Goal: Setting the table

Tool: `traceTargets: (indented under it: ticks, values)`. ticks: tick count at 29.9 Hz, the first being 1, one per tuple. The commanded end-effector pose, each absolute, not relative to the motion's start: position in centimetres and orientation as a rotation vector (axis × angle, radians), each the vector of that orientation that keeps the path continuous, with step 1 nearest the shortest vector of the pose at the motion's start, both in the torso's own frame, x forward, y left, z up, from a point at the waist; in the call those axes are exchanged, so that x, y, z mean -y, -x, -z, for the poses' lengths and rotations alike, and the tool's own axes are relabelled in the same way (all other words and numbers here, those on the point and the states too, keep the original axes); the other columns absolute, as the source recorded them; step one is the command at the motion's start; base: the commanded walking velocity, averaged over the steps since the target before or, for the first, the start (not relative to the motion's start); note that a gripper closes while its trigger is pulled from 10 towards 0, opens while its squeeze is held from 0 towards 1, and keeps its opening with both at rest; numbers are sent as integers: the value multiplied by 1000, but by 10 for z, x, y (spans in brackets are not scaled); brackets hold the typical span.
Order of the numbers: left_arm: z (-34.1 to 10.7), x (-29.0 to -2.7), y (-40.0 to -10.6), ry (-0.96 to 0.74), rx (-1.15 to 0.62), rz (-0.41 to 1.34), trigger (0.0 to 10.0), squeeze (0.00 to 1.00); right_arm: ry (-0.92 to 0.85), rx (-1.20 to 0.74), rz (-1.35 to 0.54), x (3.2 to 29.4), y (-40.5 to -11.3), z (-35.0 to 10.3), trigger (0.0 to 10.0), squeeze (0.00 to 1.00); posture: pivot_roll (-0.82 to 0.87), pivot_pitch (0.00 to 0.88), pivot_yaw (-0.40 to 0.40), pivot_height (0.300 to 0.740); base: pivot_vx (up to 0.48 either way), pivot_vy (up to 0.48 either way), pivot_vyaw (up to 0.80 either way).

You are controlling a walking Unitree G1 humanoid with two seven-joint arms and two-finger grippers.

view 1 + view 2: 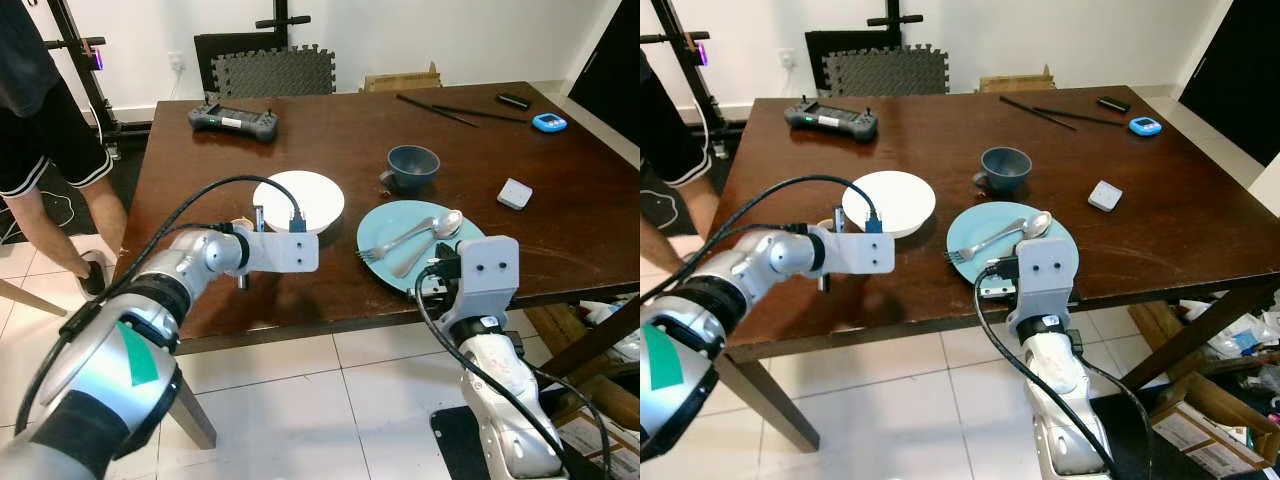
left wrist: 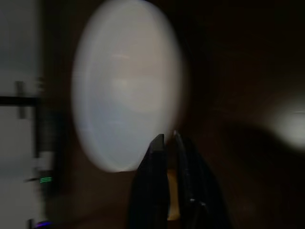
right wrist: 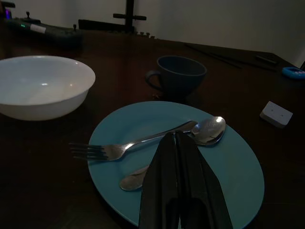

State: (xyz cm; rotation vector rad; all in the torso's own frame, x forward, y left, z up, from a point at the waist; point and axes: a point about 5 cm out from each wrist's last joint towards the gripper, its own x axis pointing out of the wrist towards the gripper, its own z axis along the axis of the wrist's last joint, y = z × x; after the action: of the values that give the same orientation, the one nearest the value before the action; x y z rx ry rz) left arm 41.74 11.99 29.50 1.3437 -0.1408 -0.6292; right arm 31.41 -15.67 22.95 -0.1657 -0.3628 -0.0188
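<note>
One plate [image 1: 392, 258] holds one fork [image 1: 392, 243] and one spoon [image 1: 428, 238]; one bowl [image 1: 300, 198], one cup [image 1: 412, 166]. Right fingers [image 3: 167, 191] clenched empty; left fingers [image 2: 153, 181] seemingly pinch something small.

the table [image 1: 330, 140] is dark reddish-brown wood. just beyond the left tool [image 2: 170, 143], whose fingers are black, sits a plain white bowl [image 1: 299, 200]. ahead of the black right tool [image 3: 177, 143] lies a plain teal plate [image 1: 385, 250] carrying a silver fork [image 1: 395, 242] and silver spoon [image 1: 432, 235]; past it stands a dark blue cup [image 1: 412, 168]. the floor [image 1: 300, 400] is pale tile.
</note>
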Motion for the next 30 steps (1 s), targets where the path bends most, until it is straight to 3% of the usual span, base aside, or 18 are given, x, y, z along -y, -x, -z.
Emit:
traceTargets:
  ticks: [1, 10, 11, 30]
  values:
    - [-313, -116, -416, -1330, 197, 636, 10000, 1000, 152, 340, 21, 159, -313, -224, 10000, 0, -37, 235, 28, 740, 0, 0, 0]
    - [-305, -108, -418, -1366, 116, 651, 10000, 1000, 144, 336, 1, 152, -313, -224, 10000, 0, -38, 254, 34, 740, 0, 0, 0]
    - [-301, -106, -418, -1364, 99, 655, 10000, 0, 144, 336, 2, 152, -313, -224, 10000, 0, -43, 257, 35, 740, 0, 0, 0]
    - [-278, -88, -420, -1432, 19, 639, 10000, 0, 148, 322, 33, 157, -303, -220, 10000, 0, -72, 260, 65, 740, 0, 0, 0]
